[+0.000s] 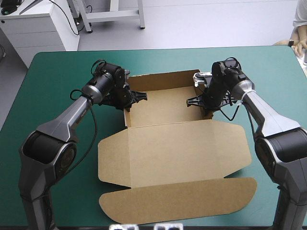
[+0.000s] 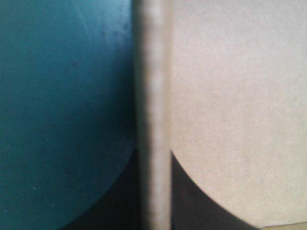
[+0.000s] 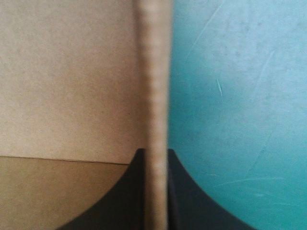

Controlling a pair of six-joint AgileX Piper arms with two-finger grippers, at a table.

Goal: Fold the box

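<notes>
Left gripper (image 1: pixel 130 99) clamps box (image 1: pixel 175 146) left wall, right gripper (image 1: pixel 201 102) clamps right wall. Risk: uneven push buckles board, wall slips from grip.

Worktop (image 1: pixel 57 76), teal-green cover: one brown box (image 1: pixel 172 158), far walls raised, lid flat toward the near edge.

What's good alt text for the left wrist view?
Two black fingers are all but shut on a raised wall of the brown box, seen edge-on between them. The teal-green cover lies on one side of the wall, brown board on the other.
</notes>
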